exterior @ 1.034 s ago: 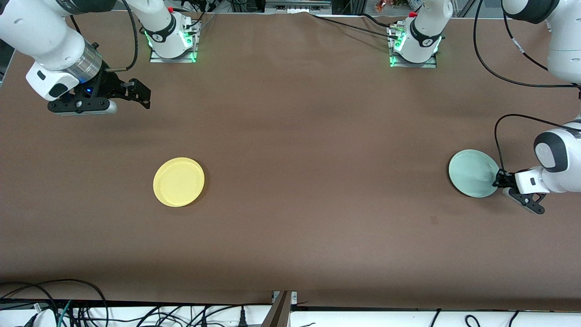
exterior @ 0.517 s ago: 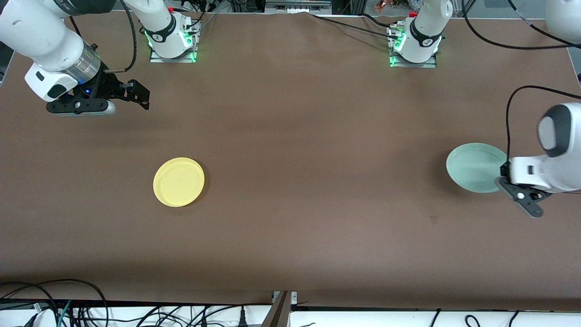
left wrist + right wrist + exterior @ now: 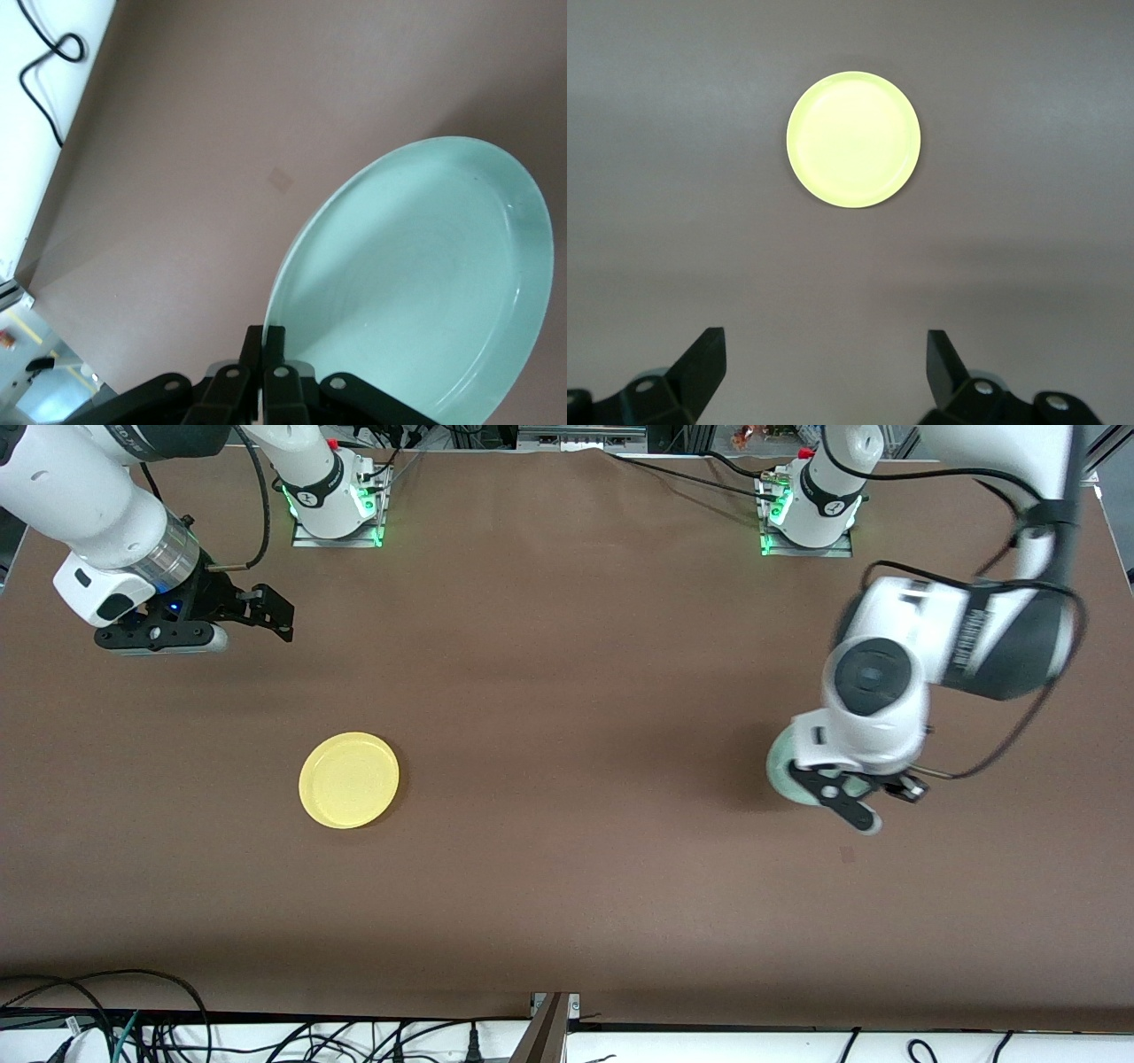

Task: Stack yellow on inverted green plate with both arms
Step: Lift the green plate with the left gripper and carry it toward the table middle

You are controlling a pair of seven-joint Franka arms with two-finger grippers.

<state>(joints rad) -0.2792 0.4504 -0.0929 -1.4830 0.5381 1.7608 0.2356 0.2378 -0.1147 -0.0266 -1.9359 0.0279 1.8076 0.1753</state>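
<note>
The left tool (image 3: 873, 788) is clamping the green plate's (image 3: 425, 283) rim, carrying it tilted above the bench (image 3: 567, 691). The yellow plate (image 3: 349, 779) is lying flat toward the right arm's end. The right tool (image 3: 257, 607), spread wide, is hanging near it.

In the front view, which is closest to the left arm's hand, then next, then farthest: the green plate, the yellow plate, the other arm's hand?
1. green plate: clamped in the shut left hand.
2. yellow plate: flat on the table, toward the right arm's end.
3. right hand: open, waiting over the table's right-arm end.
</note>
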